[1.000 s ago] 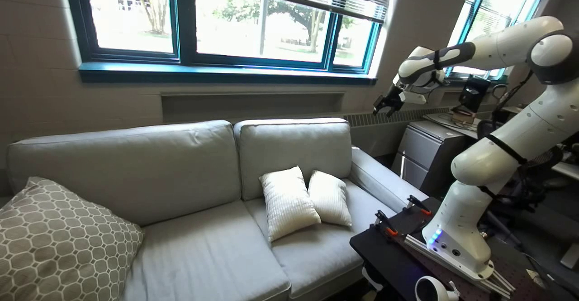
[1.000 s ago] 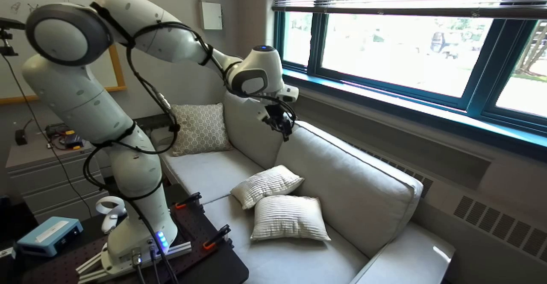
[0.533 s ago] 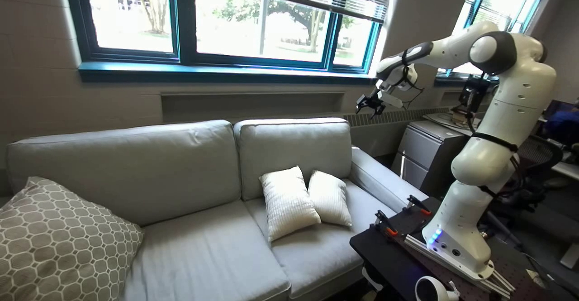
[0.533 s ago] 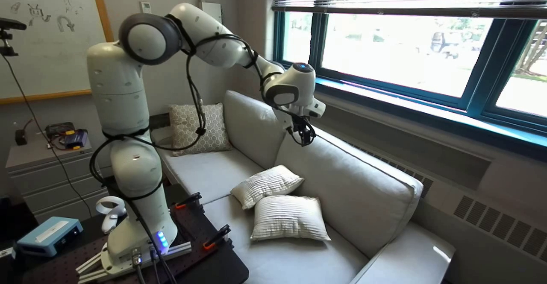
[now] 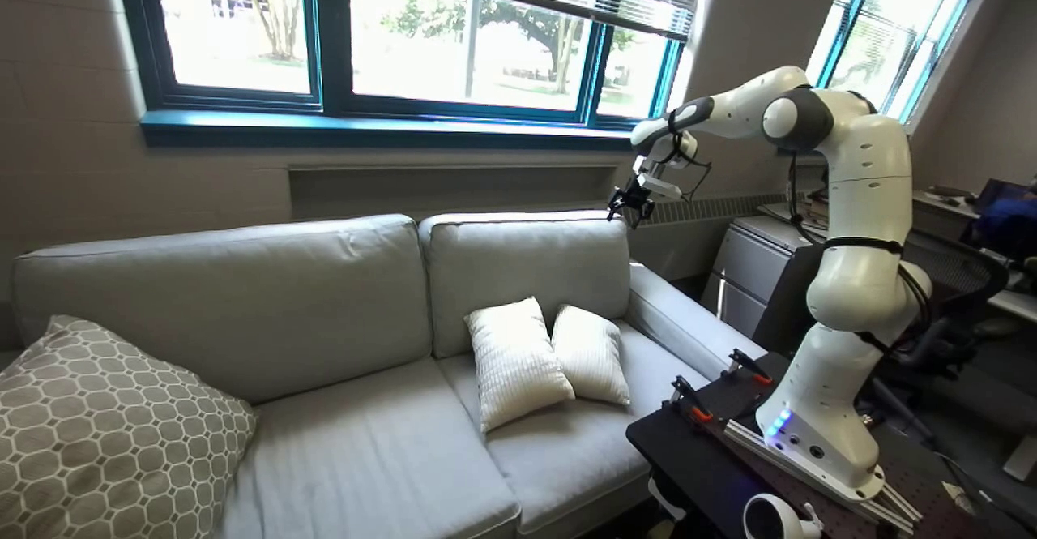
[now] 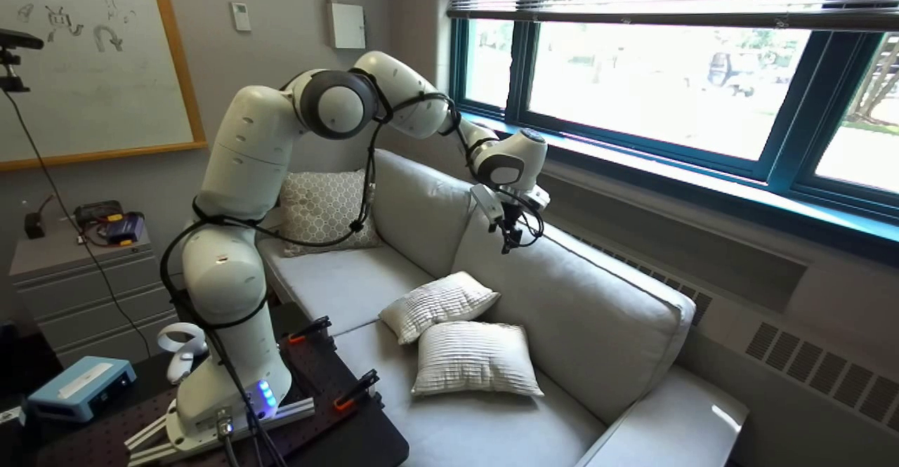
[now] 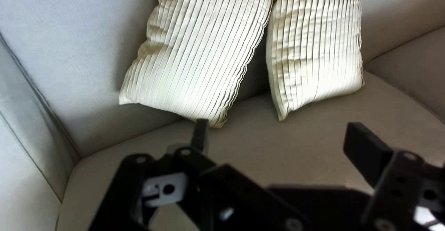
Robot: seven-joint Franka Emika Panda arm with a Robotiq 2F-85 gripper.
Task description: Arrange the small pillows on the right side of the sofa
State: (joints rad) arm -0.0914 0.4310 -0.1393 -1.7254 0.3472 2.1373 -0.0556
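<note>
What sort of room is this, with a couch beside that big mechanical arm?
Probably an office or lab with a lounge corner: there is a whiteboard with doodles, a grey drawer cabinet, and a sofa by a window.

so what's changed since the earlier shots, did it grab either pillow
In an exterior view, the robot arm has swung left and down, bringing the gripper with it; the gripper sits lower in both exterior views. Nothing was grabbed or let go: it is open, holding nothing. Unchanged: one small pillow, the other small pillow, the patterned cushion and the sofa.
</note>
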